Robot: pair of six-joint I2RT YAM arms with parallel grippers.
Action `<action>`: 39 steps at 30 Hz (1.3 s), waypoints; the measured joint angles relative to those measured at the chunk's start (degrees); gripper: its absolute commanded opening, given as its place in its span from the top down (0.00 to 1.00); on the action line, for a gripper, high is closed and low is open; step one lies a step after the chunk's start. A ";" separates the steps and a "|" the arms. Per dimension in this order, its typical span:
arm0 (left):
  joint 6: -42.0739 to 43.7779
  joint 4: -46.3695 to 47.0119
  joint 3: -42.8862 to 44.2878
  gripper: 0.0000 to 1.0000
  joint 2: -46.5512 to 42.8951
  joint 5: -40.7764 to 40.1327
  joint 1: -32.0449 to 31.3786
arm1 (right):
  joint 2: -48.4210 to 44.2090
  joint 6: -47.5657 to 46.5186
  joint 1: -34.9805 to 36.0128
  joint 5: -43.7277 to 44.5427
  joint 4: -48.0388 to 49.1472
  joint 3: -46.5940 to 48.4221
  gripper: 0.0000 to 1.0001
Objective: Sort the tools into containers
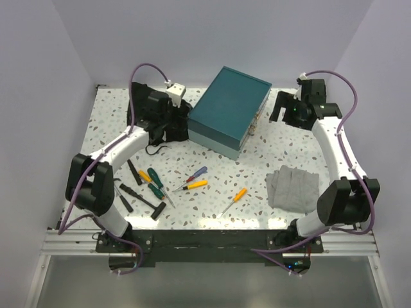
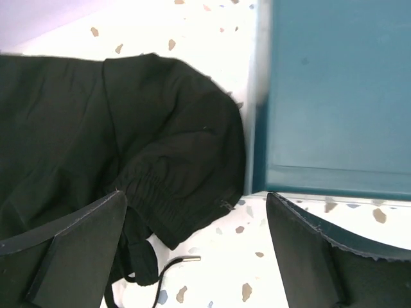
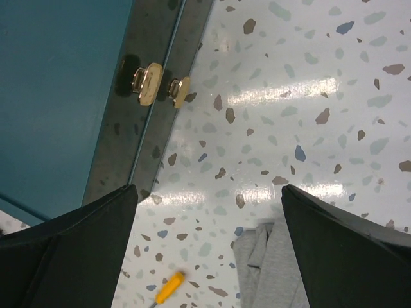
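A folded grey cloth [image 1: 294,187] lies rumpled at the right near part of a white worktop [image 1: 257,160] flecked with grey, brown and blue chips. Pale walls [image 1: 205,32] enclose the worktop on three sides. A silver metal rail [image 1: 67,244] runs along its near edge.

No text, label, brand mark or number is showing legibly in any of the three views. The dark-teal rectangular hard case [image 1: 230,109] is presenting a plain lid, and its brass clasps [image 3: 146,83] are showing no readable marking.
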 measured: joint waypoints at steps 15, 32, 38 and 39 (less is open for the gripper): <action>-3.82 1.86 15.02 0.09 -0.17 16.24 -2.40 | 16.52 14.58 -6.71 -21.55 7.23 0.74 0.01; -9.18 -0.50 17.57 0.08 13.62 10.93 -3.65 | 25.40 19.43 -5.57 -24.87 10.25 8.79 0.01; -10.08 -0.55 17.57 0.08 13.64 10.40 -3.65 | 25.44 19.47 -5.40 -24.26 10.14 8.07 0.01; -10.08 -0.52 17.57 0.08 13.64 10.36 -3.65 | 25.42 19.47 -5.31 -24.17 10.14 7.76 0.01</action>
